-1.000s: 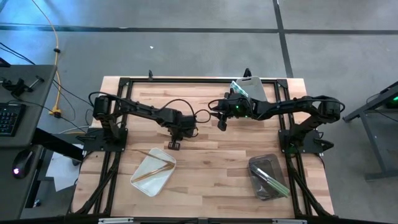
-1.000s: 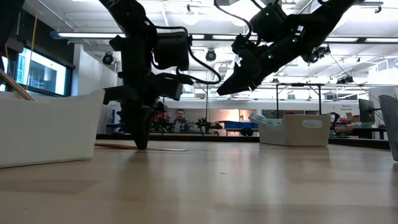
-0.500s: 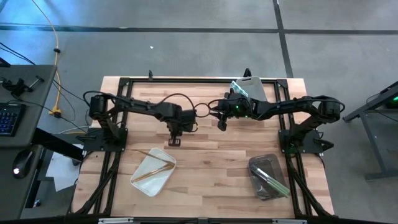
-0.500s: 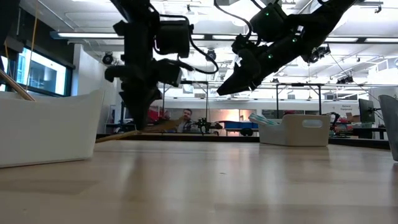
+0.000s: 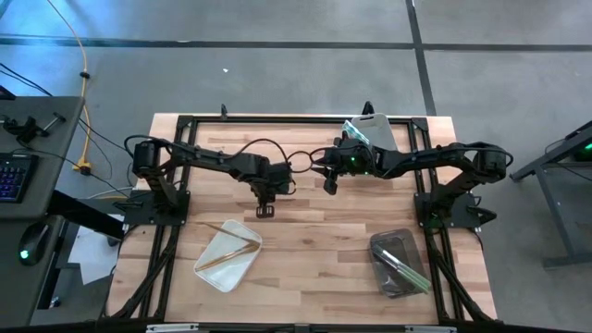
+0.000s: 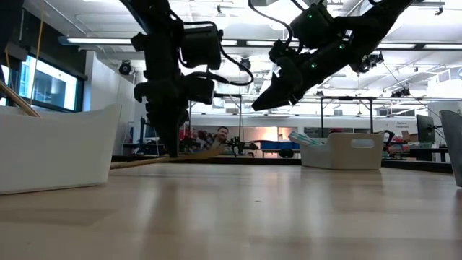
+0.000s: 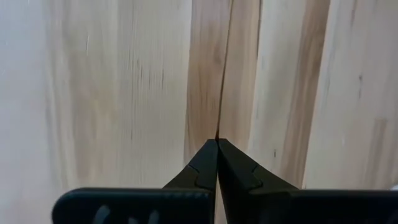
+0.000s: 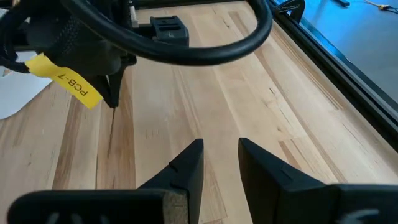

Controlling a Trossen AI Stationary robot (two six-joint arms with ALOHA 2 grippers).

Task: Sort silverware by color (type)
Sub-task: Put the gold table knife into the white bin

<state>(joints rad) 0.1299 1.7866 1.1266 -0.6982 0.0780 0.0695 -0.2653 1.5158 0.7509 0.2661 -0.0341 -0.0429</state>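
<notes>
One gold piece (image 6: 202,152) was up in the left hand (image 6: 172,148), whose fingers were pinched fully together on it, low over the middle of the tabletop (image 5: 314,240). It was long, slim and flat, warm gold all over. It hung at a slant, one end lifted and the other sloping down until it looked to brush the wood. From above it was too thin to make out.

The danger, as I read it, was that narrow pinch: with so slender a handle the piece could swivel or slide out on the way over. The low end might also drag, or catch the wall of the white tray (image 5: 205,268), just in front and to the left. That tray held other gold pieces, so it looked the likely home.

Green-handled pieces lay in the dark tray (image 5: 375,242) at the front right, and the pale tray (image 5: 377,122) sat at the back edge.

Close by, the right hand (image 8: 221,146) hovered empty over the wood, fingers partly apart. A careless swing could foul the left arm's looping cable (image 8: 205,53).
</notes>
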